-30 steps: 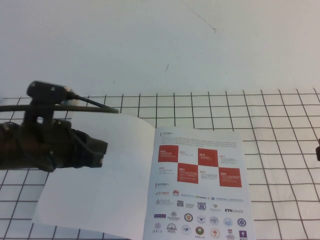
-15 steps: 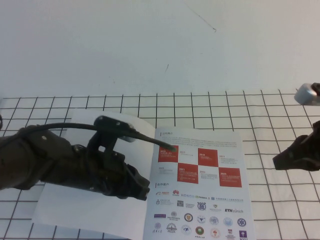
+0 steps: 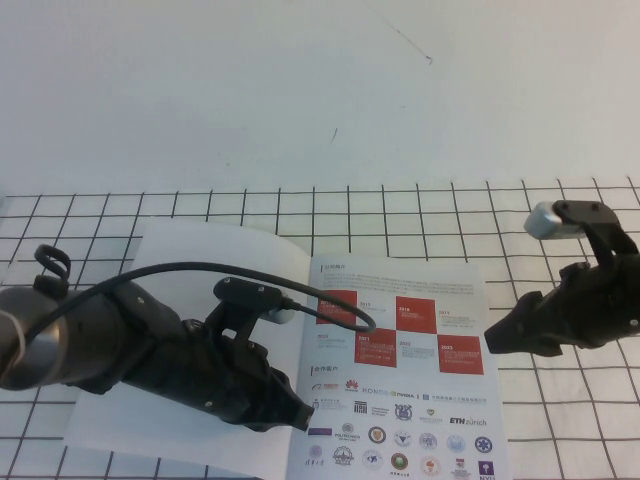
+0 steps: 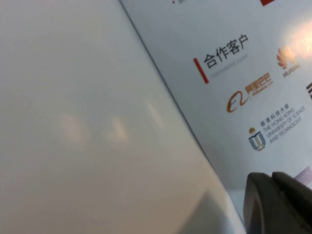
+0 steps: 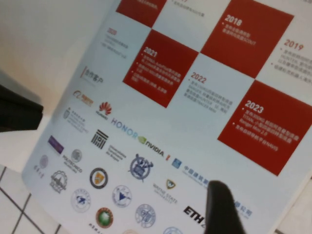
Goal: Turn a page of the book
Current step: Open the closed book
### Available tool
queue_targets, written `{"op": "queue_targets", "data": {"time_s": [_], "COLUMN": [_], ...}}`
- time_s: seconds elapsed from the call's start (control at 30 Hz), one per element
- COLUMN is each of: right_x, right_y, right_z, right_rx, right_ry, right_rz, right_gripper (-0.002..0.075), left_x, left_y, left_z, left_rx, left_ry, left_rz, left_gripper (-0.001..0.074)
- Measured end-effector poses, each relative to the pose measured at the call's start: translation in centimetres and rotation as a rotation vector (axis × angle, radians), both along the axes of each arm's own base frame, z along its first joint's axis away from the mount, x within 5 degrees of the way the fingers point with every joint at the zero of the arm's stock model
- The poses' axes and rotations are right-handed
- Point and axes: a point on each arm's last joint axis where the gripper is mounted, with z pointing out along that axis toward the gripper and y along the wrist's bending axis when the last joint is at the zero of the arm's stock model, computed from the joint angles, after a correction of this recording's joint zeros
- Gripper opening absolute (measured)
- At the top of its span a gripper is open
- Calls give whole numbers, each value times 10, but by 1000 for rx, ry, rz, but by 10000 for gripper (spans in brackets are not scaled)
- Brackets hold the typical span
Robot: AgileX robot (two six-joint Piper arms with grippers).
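The book (image 3: 300,283) lies open on the gridded cloth. Its right-hand page (image 3: 400,385) shows red squares above rows of small logos. Its left-hand leaf is a blank white sheet (image 3: 220,275). My left gripper (image 3: 300,413) is shut and lies low over the blank sheet, its tip at the spine by the page's inner edge. In the left wrist view its tip (image 4: 273,179) is just over the page (image 4: 234,73). My right gripper (image 3: 490,340) is shut and hovers at the page's right edge. In the right wrist view its tip (image 5: 217,192) is over the logos (image 5: 122,161).
A black cable (image 3: 345,305) from the left arm loops over the top of the page. The white cloth with black grid lines (image 3: 560,230) covers the table, and a plain white surface (image 3: 320,90) lies behind it. The left arm shows in the right wrist view (image 5: 17,109).
My left arm swung right and down across the blank sheet until its tip reached the spine. My right arm came in from the right edge towards the page. The book has not moved.
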Motion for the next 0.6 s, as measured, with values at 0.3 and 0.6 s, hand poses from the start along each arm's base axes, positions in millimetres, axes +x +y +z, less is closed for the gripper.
{"op": "queue_targets", "data": {"time_s": [0.3,0.6], "right_x": [9,10], "right_y": [0,3], "right_z": [-33,-45], "right_rx": [-32,-16], "right_ry": [55,78], "right_rz": [-14,-3], "right_gripper": [383,383], "left_x": [3,4], "left_y": [0,-4], "left_z": [-14,-25], "left_rx": [22,4], "left_ry": [27,85], "left_rz": [-3,-17], "left_gripper": [-2,-2]}}
